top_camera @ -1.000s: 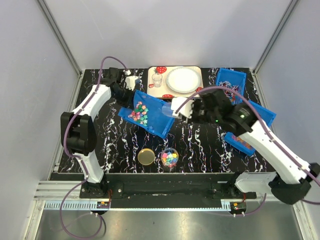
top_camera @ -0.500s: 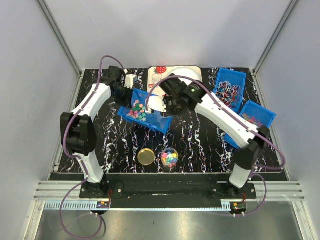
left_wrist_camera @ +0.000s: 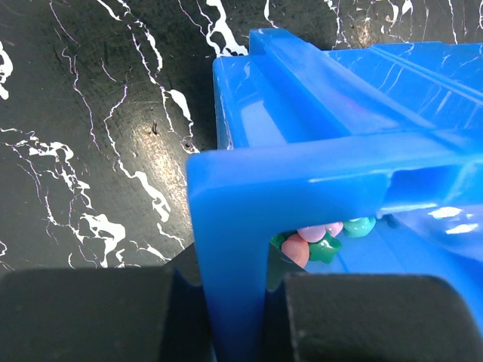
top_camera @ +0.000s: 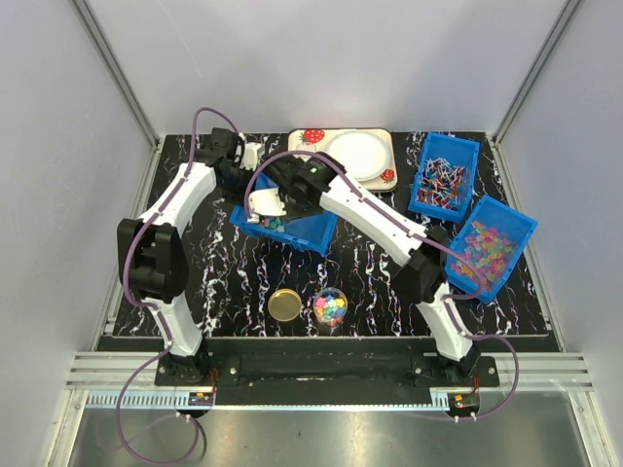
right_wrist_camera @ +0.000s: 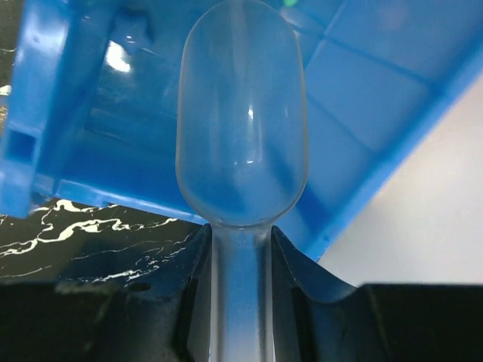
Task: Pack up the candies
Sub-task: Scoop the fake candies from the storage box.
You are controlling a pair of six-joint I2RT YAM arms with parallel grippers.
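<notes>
The candies (top_camera: 270, 224) lie in a blue bin (top_camera: 304, 232) left of the table's middle, and a few pink and green ones (left_wrist_camera: 321, 240) show under its rim in the left wrist view. My left gripper (left_wrist_camera: 238, 302) is shut on the bin's wall (left_wrist_camera: 226, 226), at its far left corner (top_camera: 243, 188). My right gripper (right_wrist_camera: 240, 256) is shut on the handle of a clear plastic scoop (right_wrist_camera: 241, 136). The scoop's bowl is empty and hangs over the bin's bare floor, short of the candies (top_camera: 261, 205). A small clear jar (top_camera: 331, 307) holding more candies stands near the front edge.
A gold lid (top_camera: 286, 305) lies left of the jar. A tray (top_camera: 311, 146) with a white plate sits at the back. At the right stand a blue bin of stick sweets (top_camera: 443, 180) and a blue bin of pastel sweets (top_camera: 484, 248).
My right arm has swung left across the table, carrying the scoop from the middle over the held bin. The left gripper keeps its hold on the bin.
</notes>
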